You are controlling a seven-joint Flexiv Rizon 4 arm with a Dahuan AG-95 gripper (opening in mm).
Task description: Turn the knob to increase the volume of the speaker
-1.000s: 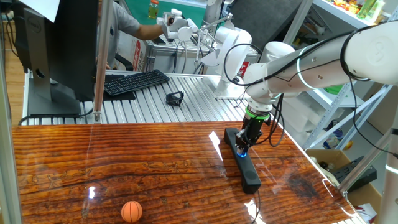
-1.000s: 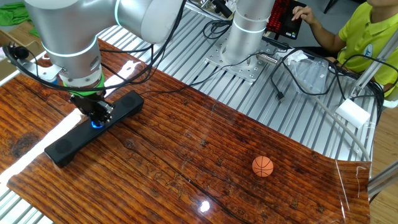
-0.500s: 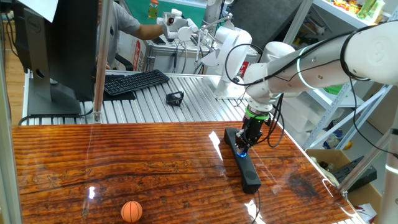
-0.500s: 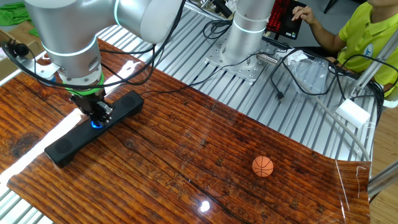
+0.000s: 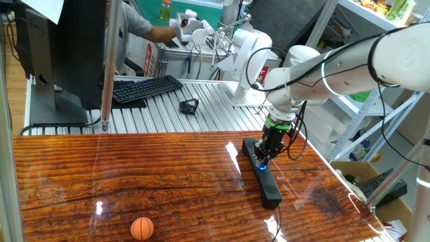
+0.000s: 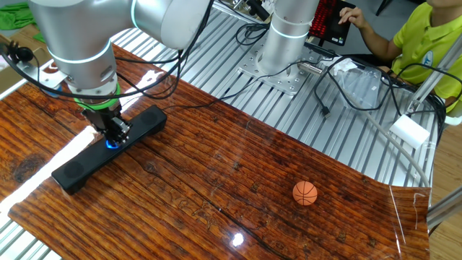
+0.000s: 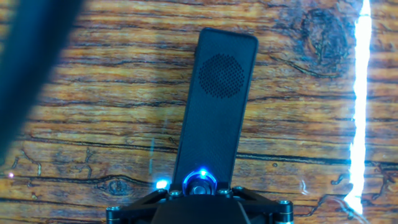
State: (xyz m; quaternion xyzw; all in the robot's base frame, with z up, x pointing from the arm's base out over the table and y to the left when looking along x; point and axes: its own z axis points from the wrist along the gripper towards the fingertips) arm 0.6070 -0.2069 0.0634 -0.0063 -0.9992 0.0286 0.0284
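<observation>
In one fixed view, an orange ball (image 5: 142, 228) lies at the lower left of the bench (image 5: 134, 175), well apart from everything else. Right of centre, the speaker (image 5: 263, 176) lies flat on the wood, and the claw (image 5: 263, 158) has its tips down on the speaker's middle, right at the blue glow of the knob (image 5: 261, 165).

In the other fixed view the speaker (image 6: 108, 149) lies at the left with the claw (image 6: 111, 139) planted on the knob (image 6: 110, 144); the ball (image 6: 304, 193) is lower right.

The reach looks done and the claw looks engaged with the knob, and the turning itself is under way. How far it has been turned cannot be read.

In the hand view the knob (image 7: 200, 182) sits at the bottom edge, half cut off by the claw body, so whether the tips actually clench it cannot be told.
</observation>
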